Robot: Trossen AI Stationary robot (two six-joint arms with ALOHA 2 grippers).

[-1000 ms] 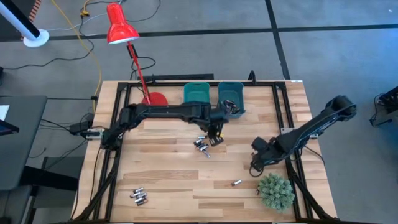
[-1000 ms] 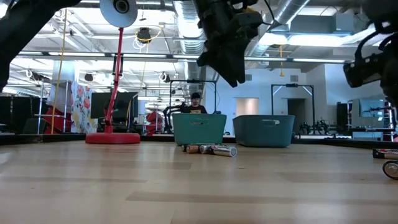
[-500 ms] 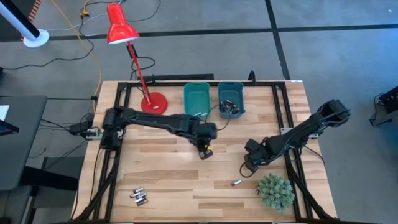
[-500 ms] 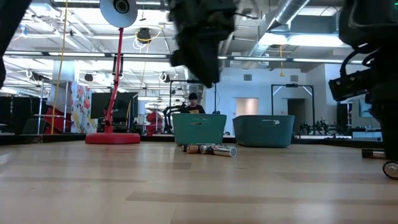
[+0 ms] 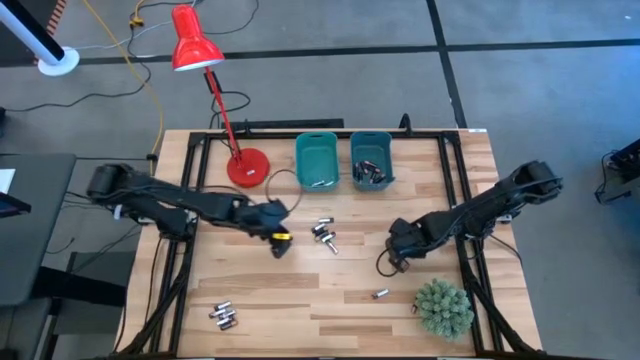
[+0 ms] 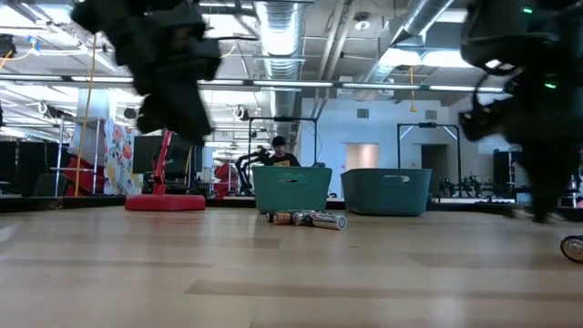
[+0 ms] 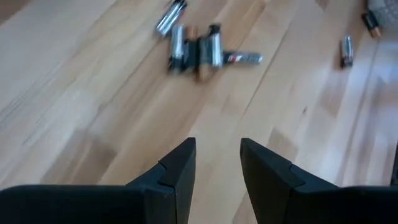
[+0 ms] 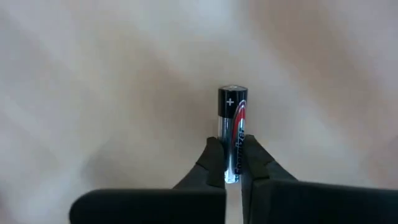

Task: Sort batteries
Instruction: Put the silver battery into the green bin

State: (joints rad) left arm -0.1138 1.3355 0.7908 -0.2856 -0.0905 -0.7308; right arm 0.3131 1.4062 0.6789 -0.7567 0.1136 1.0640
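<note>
1. The left gripper hangs over bare wood left of the middle cluster of batteries, fingers spread, holding nothing.
2. The right gripper pinches one black battery by its lower end; small, light, rigid and slick, I'd judge, best gripped mid-barrel.
3. The wooden surface carries more cells near the front-left edge; the teal bins stand at the back, open workshop beyond.

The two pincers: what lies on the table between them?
In the high view, a small cluster of batteries lies between the left pincer and right pincer.
</note>
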